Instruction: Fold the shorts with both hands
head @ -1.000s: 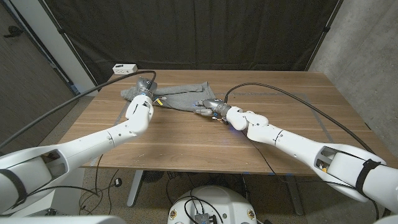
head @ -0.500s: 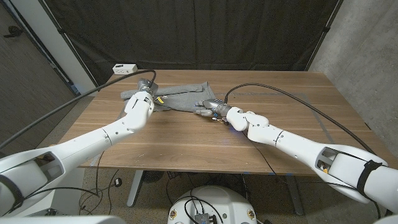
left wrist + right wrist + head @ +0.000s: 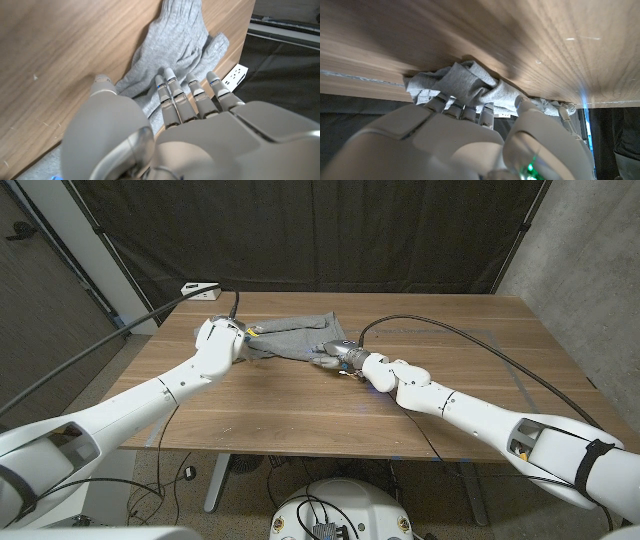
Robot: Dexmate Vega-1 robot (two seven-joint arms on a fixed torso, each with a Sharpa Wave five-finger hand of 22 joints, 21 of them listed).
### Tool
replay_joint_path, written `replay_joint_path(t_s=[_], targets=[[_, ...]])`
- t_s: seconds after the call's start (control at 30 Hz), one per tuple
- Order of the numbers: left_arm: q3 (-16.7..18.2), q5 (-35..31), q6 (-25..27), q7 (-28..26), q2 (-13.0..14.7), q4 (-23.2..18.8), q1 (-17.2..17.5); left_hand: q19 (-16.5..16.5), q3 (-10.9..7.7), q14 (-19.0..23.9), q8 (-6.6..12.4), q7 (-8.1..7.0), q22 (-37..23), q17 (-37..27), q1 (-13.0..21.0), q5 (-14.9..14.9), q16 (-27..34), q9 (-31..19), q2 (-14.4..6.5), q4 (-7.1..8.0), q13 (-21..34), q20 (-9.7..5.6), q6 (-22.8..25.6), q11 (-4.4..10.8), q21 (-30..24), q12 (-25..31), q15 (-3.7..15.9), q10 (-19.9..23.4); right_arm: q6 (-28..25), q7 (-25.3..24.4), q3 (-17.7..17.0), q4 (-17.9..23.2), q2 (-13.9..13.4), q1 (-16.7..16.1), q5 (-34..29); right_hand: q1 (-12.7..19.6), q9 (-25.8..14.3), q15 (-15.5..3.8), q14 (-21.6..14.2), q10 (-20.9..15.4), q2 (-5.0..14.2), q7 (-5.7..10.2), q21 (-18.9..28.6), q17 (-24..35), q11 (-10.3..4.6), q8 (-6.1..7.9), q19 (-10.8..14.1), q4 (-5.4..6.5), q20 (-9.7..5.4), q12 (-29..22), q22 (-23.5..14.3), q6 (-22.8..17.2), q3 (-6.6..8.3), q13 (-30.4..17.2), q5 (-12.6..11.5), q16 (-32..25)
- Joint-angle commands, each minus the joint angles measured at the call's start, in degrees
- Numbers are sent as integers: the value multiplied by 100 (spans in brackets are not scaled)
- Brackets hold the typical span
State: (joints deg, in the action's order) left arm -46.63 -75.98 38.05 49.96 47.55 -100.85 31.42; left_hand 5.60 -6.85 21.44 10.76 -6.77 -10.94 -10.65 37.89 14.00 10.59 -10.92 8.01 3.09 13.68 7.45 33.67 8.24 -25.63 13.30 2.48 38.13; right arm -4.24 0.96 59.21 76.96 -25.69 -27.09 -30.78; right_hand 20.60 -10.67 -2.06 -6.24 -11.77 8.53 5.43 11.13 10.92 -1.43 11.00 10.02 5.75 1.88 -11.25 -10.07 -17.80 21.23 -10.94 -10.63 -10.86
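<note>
Looking down from the robot's head, we see a wooden table (image 3: pixel 330 395) with a pair of grey shorts (image 3: pixel 295 335) lying crumpled toward its far side, left of the middle. Both white arms reach in from the near corners and meet the cloth at opposite ends. Our left hand (image 3: pixel 222 340) sits at the left end of the shorts; in the left wrist view this hand (image 3: pixel 175 110) has its fingers (image 3: pixel 170 95) stretched out side by side, close together, lying on top of the grey fabric (image 3: pixel 170 45), with the thumb off to one side near the cloth's edge, and we cannot tell whether it is gripping any cloth. Our right hand (image 3: pixel 340 355) is at the near right end of the shorts; in the right wrist view that hand (image 3: pixel 465 115) has its fingers (image 3: pixel 487 112) curled into a bunched fold of the fabric (image 3: pixel 465 82), holding it against the tabletop. Between the two hands the shorts lie rumpled and uneven. A black cable (image 3: pixel 450 330) loops across the right half of the table behind the right arm. A white power strip (image 3: pixel 200 288) rests at the far left corner of the table, just beyond the shorts, and a dark curtain (image 3: pixel 320 230) hangs behind the table
</note>
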Motion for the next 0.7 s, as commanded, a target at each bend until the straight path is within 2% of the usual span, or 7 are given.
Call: replay_joint_path(t_s=[0.03,0.07,0.13,0.2,0.27,0.5,0.7], targets=[[-187,-1613,-9,725,-45,-2,189,-61,86,-259,-110,-8,-28,9,239,191,-14,-16,52,-136,-9,35,-709,-95,75,-143,467,-466,-70,-19,-14,134,-17,-69,-73,-6,-4,-275,-59,-46,37,15,30,11,-19,-5,34,-2,-11,-4,-7,14,62,-14,-54,-39],[-137,-1662,-36,728,-75,9,222,-68,83,-296,-121,-27,-31,13,294,223,-14,-14,22,-159,-20,31,-876,-116,88,-156,453,-526,-73,-19,-15,135,-17,-71,-76,-5,-4,-277,-63,-47,37,13,30,10,-18,-6,34,-4,-11,-5,-7,15,65,-14,-55,-39],[-177,-2074,-5,384,-106,117,379,-62,89,-302,-139,9,-35,18,365,268,3,-10,-7,-192,-40,30,-1184,-118,101,-171,448,-616,-105,15,-22,145,-19,-79,-65,-6,-4,-278,-66,-45,36,9,30,8,-21,-7,34,-6,-11,-4,-7,18,68,-14,-55,-40],[-113,-2207,-10,176,-170,195,497,-57,136,-399,-114,55,-47,18,417,336,-5,-3,-27,-217,-77,30,-1582,-191,124,-249,352,-989,-80,3,-43,131,-21,-94,-28,-8,-4,-277,-67,-45,35,4,29,8,-23,-5,32,-7,-11,-3,-7,15,69,-14,-54,-40],[-43,-2296,2,69,-270,290,586,-59,178,-491,-119,196,-54,20,438,377,-13,3,-30,-229,-99,53,-1889,-296,140,-258,254,-1173,-81,0,-45,134,-26,-97,-31,-8,-4,-273,-65,-44,35,5,29,6,-23,-4,31,-10,-11,-3,-7,12,72,-14,-55,-39],[34,-2599,-2,-373,-568,713,757,48,176,-413,-60,300,-61,25,527,429,34,7,-78,-265,-119,-11,-1946,-265,110,-216,209,-1197,-92,14,-58,73,-5,-94,10,-17,-4,-273,-67,-52,33,-6,27,5,-28,-3,26,-11,-9,-6,-7,8,79,-14,-54,-39],[-15,-2700,62,-610,-835,1159,761,148,98,-289,-3,401,-72,28,672,489,76,9,-239,-305,-137,-43,-1880,-284,77,-146,231,-1100,-86,23,-47,25,-1,-53,0,-21,-5,-272,-71,-55,33,-18,27,2,-25,-3,24,-15,-11,-6,-7,8,87,-14,-54,-39]])
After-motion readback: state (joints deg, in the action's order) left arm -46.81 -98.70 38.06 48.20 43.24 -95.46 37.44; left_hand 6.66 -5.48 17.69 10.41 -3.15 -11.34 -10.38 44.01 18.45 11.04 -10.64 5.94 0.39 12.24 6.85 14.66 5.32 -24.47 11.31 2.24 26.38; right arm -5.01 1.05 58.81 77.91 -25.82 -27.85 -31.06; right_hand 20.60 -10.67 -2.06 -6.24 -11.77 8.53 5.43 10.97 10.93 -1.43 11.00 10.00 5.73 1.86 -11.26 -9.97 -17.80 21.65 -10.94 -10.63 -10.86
